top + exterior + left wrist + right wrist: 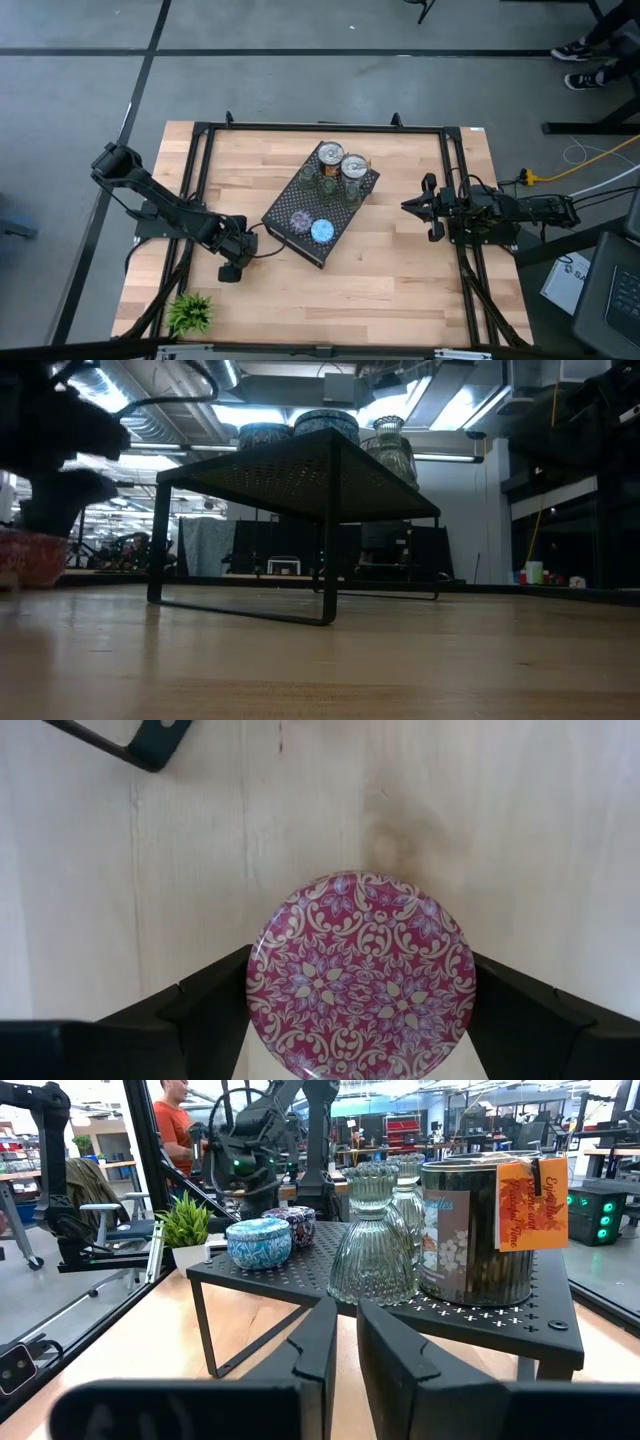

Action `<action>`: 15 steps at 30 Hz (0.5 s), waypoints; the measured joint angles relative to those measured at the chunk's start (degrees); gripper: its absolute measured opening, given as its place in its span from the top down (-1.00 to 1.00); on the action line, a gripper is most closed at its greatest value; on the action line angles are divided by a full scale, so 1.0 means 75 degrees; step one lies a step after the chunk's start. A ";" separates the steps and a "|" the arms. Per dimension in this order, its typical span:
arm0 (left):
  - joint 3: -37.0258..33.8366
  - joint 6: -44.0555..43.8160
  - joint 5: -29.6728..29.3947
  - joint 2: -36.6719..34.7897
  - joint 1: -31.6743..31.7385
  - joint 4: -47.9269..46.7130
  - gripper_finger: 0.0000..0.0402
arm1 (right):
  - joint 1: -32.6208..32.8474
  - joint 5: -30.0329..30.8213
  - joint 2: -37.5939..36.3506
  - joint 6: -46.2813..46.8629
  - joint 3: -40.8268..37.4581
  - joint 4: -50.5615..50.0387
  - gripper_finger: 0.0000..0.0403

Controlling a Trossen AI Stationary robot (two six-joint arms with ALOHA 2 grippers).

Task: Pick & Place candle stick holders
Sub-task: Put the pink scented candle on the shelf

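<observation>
Your left tool [360,1020] pinches the pink round holder [361,975] over bare worktop [520,840], just beside the black stand [320,205]; right tool [412,207] pressed together.

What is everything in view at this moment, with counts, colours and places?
Table: one, light wood.
Stand: one, black, perforated, table centre.
Can holders: two, silver, stand's far end.
Glass holders: about three, greenish, beside the cans.
Round holders: one blue, one purple, stand's near end.
Pink holder: one, floral lid, off the stand.
Plant: one, green, near-left corner.
Person: one, orange top, beyond the table.
Left gripper: grips the pink holder, left of the stand.
Right gripper: empty, right of the stand.
</observation>
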 joint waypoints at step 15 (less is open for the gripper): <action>0.1752 -0.0326 0.0612 0.0000 0.0002 -0.1736 -0.53 | -0.0001 0.0000 0.0000 0.0001 0.0001 0.0000 0.76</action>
